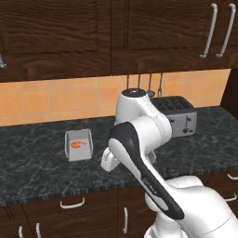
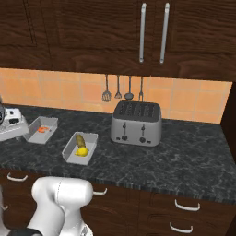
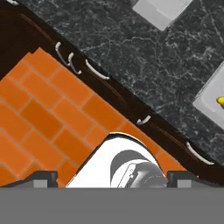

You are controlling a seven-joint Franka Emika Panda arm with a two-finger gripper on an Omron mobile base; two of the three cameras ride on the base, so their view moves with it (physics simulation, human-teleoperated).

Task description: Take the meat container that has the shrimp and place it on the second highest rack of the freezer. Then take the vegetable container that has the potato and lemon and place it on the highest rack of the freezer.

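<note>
The meat container (image 1: 69, 151) is a grey tray on the dark counter, with the small orange shrimp (image 1: 78, 144) inside it. To its right stands the vegetable container (image 2: 69, 153), holding the brown potato (image 2: 80, 139) and the yellow lemon (image 2: 83, 150). My gripper (image 3: 112, 177) hangs above the counter's front edge and points down, open, with its dark fingertips (image 3: 41, 177) far apart and nothing between them. In the hand view the meat container (image 3: 162, 11) is at the top and the vegetable container (image 3: 210, 105) at the right edge. The freezer and its racks are out of view.
A silver toaster (image 2: 136, 123) stands at the back of the black marble counter (image 2: 193, 156), under hanging utensils (image 2: 123, 90). Dark wood cabinets (image 1: 56, 32) hang above, and drawers with curved handles (image 1: 72, 203) sit below. An orange brick floor (image 3: 52, 118) lies beneath.
</note>
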